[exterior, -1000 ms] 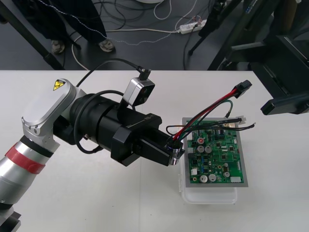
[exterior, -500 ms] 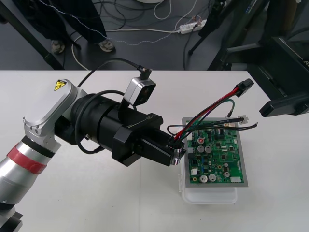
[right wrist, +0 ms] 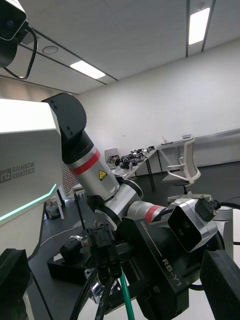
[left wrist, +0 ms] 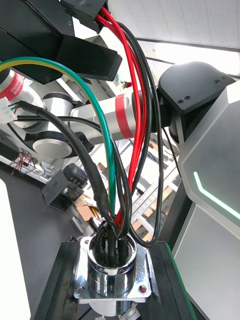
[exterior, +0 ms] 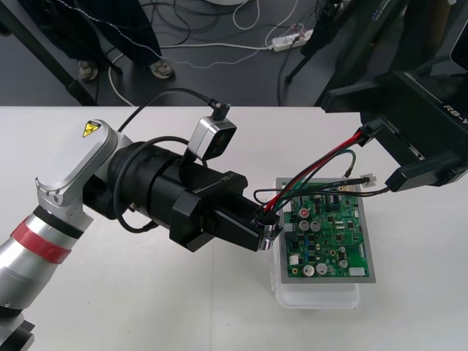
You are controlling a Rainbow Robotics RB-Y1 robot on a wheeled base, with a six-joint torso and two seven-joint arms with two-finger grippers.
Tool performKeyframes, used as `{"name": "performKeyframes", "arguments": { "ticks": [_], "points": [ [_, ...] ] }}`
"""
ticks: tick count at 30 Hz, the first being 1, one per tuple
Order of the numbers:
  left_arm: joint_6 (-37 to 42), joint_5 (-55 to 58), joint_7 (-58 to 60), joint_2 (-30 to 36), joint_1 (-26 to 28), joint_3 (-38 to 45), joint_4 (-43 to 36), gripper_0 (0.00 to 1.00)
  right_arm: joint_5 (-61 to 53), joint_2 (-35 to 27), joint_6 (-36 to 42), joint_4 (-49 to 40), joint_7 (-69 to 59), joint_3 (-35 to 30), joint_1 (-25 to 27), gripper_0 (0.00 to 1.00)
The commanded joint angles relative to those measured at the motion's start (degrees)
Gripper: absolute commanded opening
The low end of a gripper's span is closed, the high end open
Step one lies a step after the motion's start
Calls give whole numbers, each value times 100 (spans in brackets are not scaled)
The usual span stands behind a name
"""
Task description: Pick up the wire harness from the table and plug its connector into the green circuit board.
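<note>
Arching from centre to upper right, the wire harness (exterior: 314,172) is clamped at its metal socket (exterior: 268,225) by the left claw (exterior: 263,232), beside the green circuit board (exterior: 329,238). Its black plug (exterior: 371,132) is bracketed by the wide-open right claw (exterior: 364,140); closing there is judged next.

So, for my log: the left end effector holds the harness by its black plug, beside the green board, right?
Not the plug: the left end effector grips the round metal socket, as the left wrist view shows, beside the green board.
</note>
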Motion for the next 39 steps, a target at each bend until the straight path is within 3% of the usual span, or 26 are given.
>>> {"name": "performKeyframes", "arguments": {
  "ticks": [1,20,21,22,24,39],
  "points": [
    [-193,110,374,-144,97,-86,-206,0,-168,68,-33,-121,-148,65,-174,100],
    [-193,162,383,-109,97,-77,-197,0,-195,95,-33,-200,-86,65,-182,100],
    [-193,171,383,-100,97,-77,-206,0,-195,121,-33,-209,-68,65,-174,55],
    [-193,171,383,-82,97,-77,-206,0,-203,139,-33,-209,-68,57,-174,22],
    [-193,189,383,-65,114,-77,-206,0,-203,183,-33,-218,-42,65,-182,0],
    [-193,198,348,-65,158,-77,-206,0,-195,271,-33,-218,2,65,-174,0]
  ]
}}
